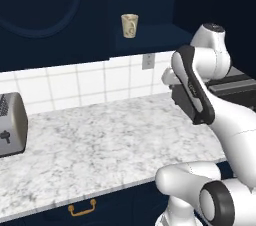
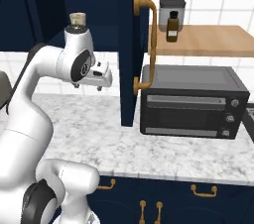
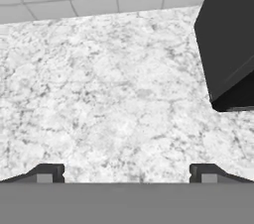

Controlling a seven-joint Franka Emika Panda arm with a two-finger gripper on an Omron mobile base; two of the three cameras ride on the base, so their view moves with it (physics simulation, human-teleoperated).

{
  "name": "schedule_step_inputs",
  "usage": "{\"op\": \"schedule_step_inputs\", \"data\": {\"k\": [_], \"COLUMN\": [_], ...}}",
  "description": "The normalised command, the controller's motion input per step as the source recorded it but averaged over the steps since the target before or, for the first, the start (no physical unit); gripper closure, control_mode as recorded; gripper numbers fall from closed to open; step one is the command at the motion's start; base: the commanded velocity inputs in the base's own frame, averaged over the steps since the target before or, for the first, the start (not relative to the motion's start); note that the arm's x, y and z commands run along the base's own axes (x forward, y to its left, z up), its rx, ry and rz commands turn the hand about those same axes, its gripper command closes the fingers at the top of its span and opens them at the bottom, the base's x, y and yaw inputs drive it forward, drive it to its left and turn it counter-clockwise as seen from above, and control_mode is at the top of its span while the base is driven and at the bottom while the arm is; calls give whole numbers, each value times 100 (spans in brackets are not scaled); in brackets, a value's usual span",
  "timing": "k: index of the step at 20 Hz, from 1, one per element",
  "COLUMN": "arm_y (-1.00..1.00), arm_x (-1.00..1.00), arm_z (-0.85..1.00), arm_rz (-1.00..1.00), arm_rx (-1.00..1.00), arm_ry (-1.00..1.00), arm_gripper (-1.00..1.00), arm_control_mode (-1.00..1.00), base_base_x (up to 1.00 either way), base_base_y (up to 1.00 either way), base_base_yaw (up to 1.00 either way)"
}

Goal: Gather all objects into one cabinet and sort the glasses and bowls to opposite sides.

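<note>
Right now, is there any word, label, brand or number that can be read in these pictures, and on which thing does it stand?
No text can be read.
Brown bottle on the wooden shelf: no label legible.
Toaster oven: its knobs carry no readable marks.
Beige cup in the cabinet: a faint pattern, no letters.
Arm link: a small marking, too blurred to read.

The white arm (image 2: pixel 30 119) is folded high, its fingers (image 3: pixel 49 172) spread wide apart, holding nothing.

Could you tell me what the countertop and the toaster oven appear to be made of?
The white grey-veined countertop looks like polished marble, judging by its mottled veining. The black boxy toaster oven seems to be dark matte metal with a glass door, though the rendering leaves that open.
</note>
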Motion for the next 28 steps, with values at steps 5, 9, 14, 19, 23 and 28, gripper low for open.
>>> {"op": "schedule_step_inputs", "data": {"k": [5, 9, 14, 19, 23, 28], "arm_y": [8, 23, 27, 43, 48, 25], "arm_x": [-14, -2, 2, 9, 0, 35], "arm_z": [50, 58, 88, 85, 20, 0], "arm_rz": [30, 28, 12, -2, -1, 0], "arm_rx": [-9, -5, -1, -5, -7, -2], "arm_ry": [-55, -33, -2, 5, 0, -15], "arm_gripper": [-100, -100, -100, -100, -100, -100], "arm_control_mode": [-100, -100, -100, -100, -100, -100], "base_base_x": [0, 0, 0, 0, 0, 0], "base_base_y": [0, 0, 0, 0, 0, 0], "base_base_yaw": [0, 0, 0, 0, 0, 0]}}
